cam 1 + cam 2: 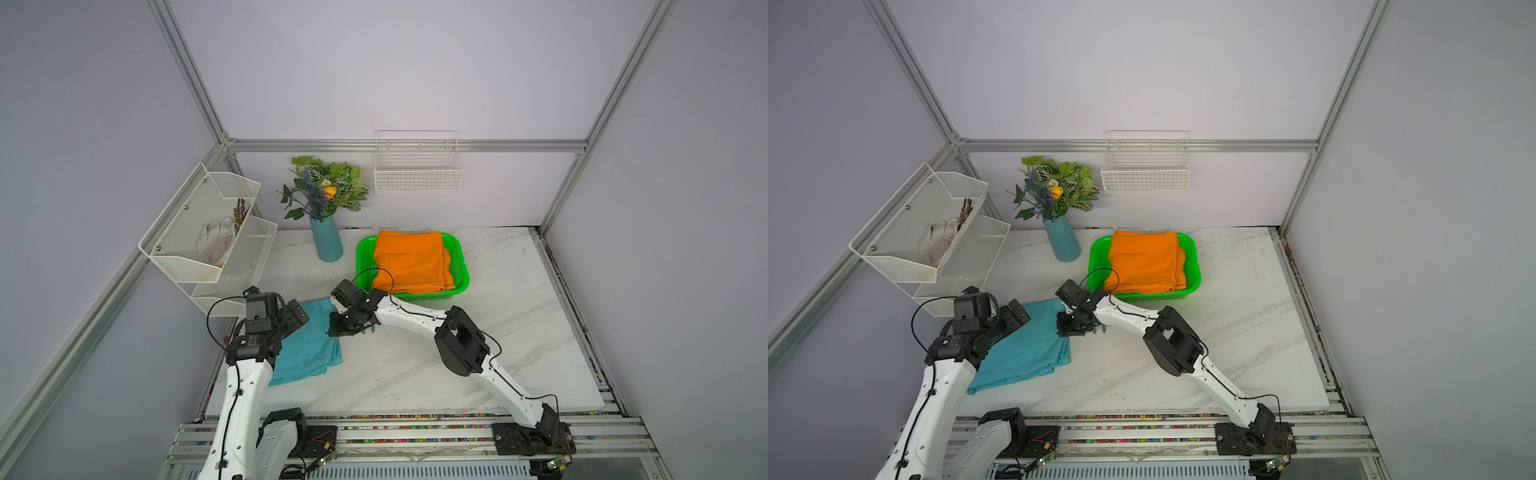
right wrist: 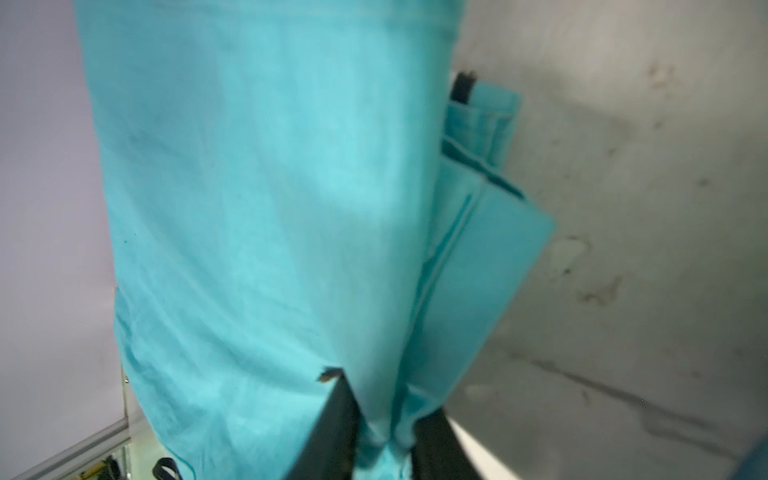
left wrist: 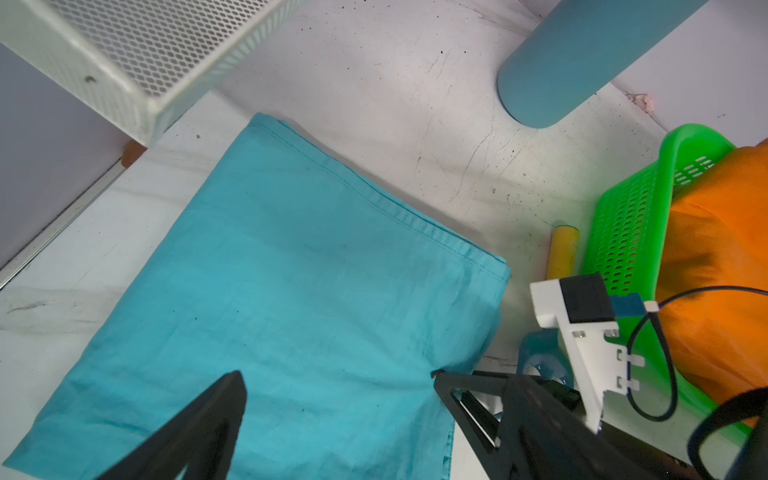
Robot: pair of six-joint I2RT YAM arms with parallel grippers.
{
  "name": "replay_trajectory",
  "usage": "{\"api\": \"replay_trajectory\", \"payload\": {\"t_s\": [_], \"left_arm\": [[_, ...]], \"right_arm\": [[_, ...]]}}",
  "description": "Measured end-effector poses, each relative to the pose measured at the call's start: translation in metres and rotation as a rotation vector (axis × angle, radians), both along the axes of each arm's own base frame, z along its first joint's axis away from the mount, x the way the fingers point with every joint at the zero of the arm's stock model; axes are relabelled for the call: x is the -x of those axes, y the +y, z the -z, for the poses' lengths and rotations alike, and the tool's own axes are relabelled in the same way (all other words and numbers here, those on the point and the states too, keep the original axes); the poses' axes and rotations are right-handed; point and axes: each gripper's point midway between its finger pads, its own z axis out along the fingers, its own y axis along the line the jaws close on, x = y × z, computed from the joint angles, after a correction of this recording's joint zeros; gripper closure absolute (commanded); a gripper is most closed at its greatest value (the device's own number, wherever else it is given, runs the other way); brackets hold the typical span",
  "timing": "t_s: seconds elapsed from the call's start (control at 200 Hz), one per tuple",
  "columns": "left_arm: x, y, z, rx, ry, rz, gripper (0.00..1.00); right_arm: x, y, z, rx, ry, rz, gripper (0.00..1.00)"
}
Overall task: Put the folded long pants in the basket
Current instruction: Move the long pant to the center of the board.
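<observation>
Right tool (image 2: 382,409) pinches edge of teal pants (image 2: 270,208).

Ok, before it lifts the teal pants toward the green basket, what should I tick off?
1. Right gripper shut on the edge of the teal pants: ok.
2. Left gripper gripping the cloth too: not ok, it is open above it.
3. Teal pants folded, lying on the table: ok.
4. Basket can take another layer on the orange pants: ok.
5. Anything under the orange pants: cannot tell.
6. Vase apart from the basket: ok.
</observation>
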Motion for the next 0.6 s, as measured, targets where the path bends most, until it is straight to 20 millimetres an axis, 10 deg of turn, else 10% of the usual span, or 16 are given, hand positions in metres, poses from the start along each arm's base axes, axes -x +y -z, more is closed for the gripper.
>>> {"api": "replay_trajectory", "payload": {"t_s": [0.6], "left_arm": [[-0.013,-0.024,0.050,0.118,0.102,0.109,0.00]], "right_arm": [[-0.053,-0.093,-0.018,0.188,-0.217,0.096,0.98]]}}
